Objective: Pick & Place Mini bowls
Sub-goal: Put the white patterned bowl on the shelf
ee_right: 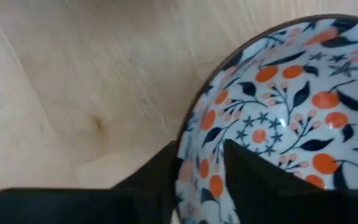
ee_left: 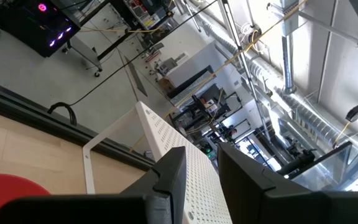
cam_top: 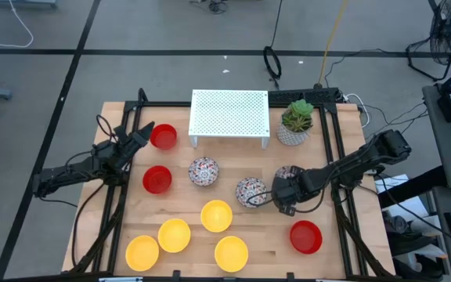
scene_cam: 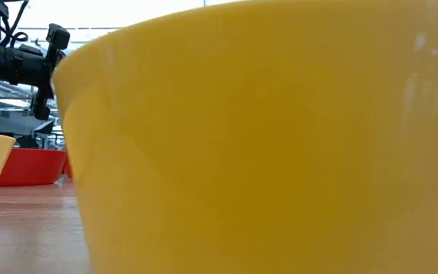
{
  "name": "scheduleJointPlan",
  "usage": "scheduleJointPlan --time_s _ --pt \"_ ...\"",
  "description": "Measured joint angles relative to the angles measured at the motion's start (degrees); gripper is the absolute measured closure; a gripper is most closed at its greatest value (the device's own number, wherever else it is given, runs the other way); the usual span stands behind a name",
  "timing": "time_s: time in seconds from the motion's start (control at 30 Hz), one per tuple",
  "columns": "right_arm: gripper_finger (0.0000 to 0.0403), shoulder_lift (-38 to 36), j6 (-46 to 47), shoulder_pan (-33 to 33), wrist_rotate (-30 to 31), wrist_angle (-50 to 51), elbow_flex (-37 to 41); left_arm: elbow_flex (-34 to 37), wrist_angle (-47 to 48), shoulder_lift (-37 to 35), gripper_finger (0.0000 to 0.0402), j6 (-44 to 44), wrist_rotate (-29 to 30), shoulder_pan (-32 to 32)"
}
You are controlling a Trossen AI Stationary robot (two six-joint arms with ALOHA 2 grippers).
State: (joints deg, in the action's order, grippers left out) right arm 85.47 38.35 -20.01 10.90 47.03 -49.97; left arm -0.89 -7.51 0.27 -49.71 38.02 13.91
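Note:
The high view shows the mini bowls standing on the wooden table [cam_top: 116, 110]: three red [cam_top: 163, 137] [cam_top: 156, 178] [cam_top: 305, 236], four yellow [cam_top: 216, 215] near the near edge, and three floral [cam_top: 203, 171]. One floral bowl [cam_top: 288, 174] is partly hidden under the right arm. My right gripper [cam_top: 271, 196] [ee_right: 199, 163] is open at the rim of the rightmost floral bowl, with one finger outside the rim and one inside. My left gripper [cam_top: 143, 135] [ee_left: 202, 163] is slightly open just left of the far red bowl [ee_left: 11, 190].
A white perforated stand [cam_top: 230, 116] [ee_left: 166, 134] sits at the far edge, with a potted green plant [cam_top: 296, 121] to its right. Black frame rails run down both sides of the table. In the low view a yellow bowl [scene_cam: 280, 152] fills most of the picture.

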Motion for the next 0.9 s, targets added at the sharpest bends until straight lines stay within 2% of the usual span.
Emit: scheduleJointPlan --time_s 0.1,0.17,0.43,0.6,0.73,0.9 --pt "0.0362 0.0 0.0 0.0 -0.1 -0.1 0.0 0.0 0.0 0.0 0.0309 0.0 0.0 0.0" --pt "0.039 -0.1 0.0 0.0 0.2 -0.3 -0.1 0.0 0.0 0.0 0.0309 0.0 0.0 0.0" --pt "0.0397 -4.0 0.9 -0.3 -0.7 -0.6 -2.9 0.0 0.0 0.0 0.0309 0.0 0.0 0.0" --pt "0.0399 -8.5 -4.2 0.5 5.7 -0.6 -9.0 0.0 0.2 0.0 0.0309 0.0 0.0 0.0" --pt "0.04 -10.3 -12.9 3.9 10.7 -5.0 -15.0 0.0 0.2 0.0 0.0309 0.0 0.0 0.0" --pt "0.0401 -9.7 -22.7 13.1 11.3 -7.6 -20.5 0.0 0.2 0.0 0.0309 0.0 0.0 0.0"
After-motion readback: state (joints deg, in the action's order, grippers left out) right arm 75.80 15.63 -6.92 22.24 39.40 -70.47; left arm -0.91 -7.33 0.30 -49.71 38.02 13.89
